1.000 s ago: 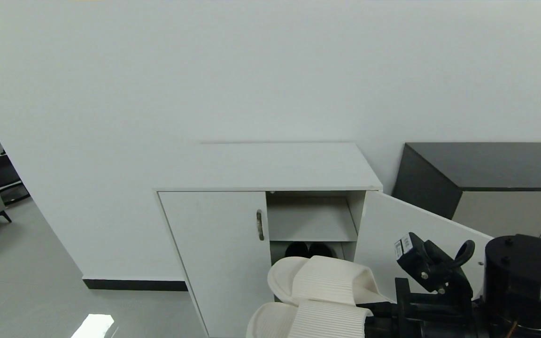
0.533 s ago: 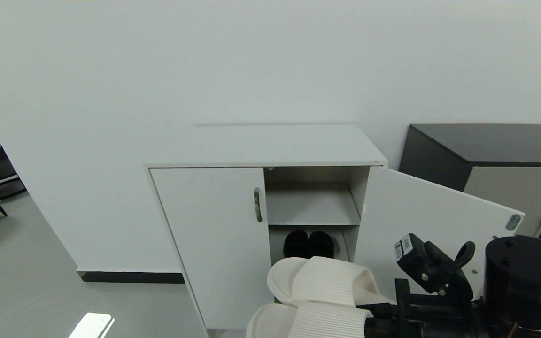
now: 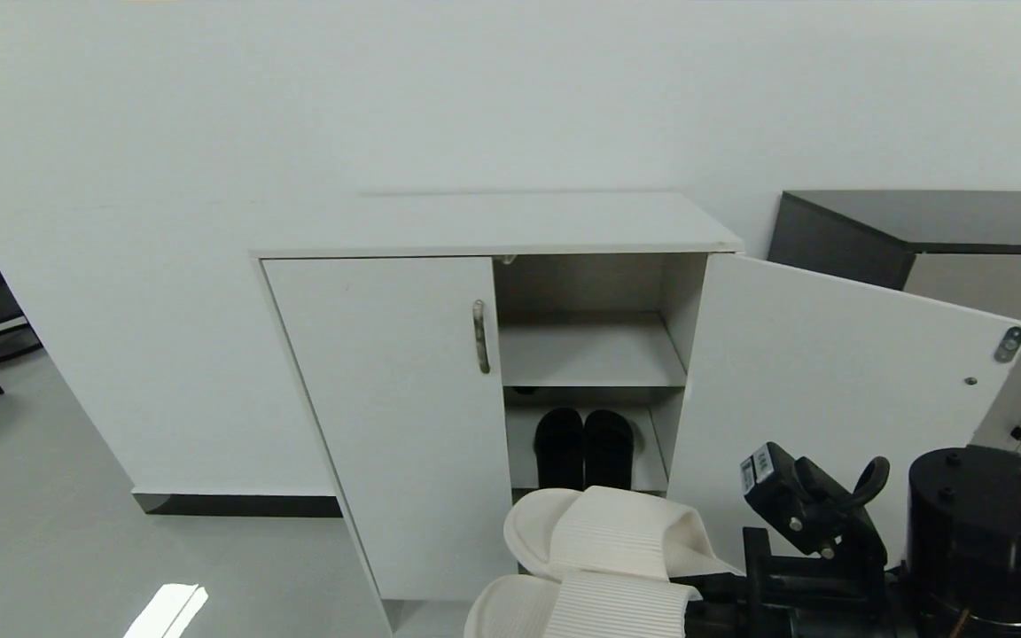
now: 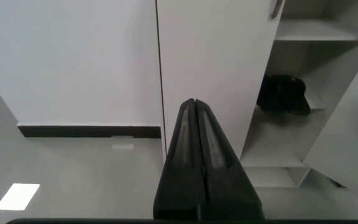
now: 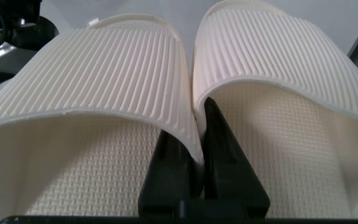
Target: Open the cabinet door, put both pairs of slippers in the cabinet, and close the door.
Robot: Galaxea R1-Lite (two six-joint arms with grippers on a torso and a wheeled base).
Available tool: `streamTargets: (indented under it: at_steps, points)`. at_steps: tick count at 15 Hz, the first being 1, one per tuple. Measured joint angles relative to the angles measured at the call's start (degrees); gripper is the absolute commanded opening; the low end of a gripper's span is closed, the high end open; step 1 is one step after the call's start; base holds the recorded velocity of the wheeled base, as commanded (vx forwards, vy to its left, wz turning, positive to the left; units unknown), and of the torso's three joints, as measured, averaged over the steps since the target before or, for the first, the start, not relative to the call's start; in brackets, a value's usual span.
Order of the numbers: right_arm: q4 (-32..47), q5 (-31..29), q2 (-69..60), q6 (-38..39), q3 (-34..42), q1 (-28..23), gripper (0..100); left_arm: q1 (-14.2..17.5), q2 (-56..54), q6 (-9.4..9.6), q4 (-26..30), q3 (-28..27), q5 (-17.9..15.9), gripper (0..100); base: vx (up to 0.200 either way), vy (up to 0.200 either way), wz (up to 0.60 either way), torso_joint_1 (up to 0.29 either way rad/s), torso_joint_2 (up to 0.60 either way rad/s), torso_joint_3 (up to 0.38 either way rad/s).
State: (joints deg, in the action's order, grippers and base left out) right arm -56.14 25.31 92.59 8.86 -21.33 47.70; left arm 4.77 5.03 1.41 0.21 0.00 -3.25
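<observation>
My right gripper (image 5: 194, 134) is clamped on the white slippers (image 3: 604, 558). Its two fingers pinch the inner sides of both straps together, so the pair hangs side by side as one bundle. I hold them low down, just in front of the cabinet (image 3: 528, 221). The right door (image 3: 830, 354) is swung wide open and the left door (image 3: 386, 399) is shut. The opening between them lies ahead of the white slippers and a bit higher. The black slippers (image 3: 583, 447) already sit inside on a lower shelf, with their toes pointing to the back. The upper shelf (image 3: 590, 350) is right above them, and I think the white pair could go there. The heels of the white slippers are by my gripper and the toes point away from it, out toward my left. So their long way seems to run more across the front of the cabinet than into it. I think I have to turn my wrist so the toes face the opening, then lift and push forward. The open door is close on my right side, so I should mind not to bump it. My right arm is the nearer one and has the load. My left gripper (image 4: 196, 134) has its fingers pressed together with nothing in them, and it points at the cabinet from farther back.
</observation>
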Motion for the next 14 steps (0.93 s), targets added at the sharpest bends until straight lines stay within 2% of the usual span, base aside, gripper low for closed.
streamTargets:
  at_steps: [8,14]
  points:
    - [0.02,0.04,0.05,0.02,0.15,-0.33,0,0.05,0.00,-0.09,0.01,0.00,0.02,0,0.000,0.000,0.00,-0.138,0.44,0.306]
    - [-0.30,-0.13,0.09,-0.28,0.34,-0.38,0,0.05,0.00,-0.41,-0.05,0.00,0.00,0,0.000,0.000,0.00,-0.013,0.06,0.040]
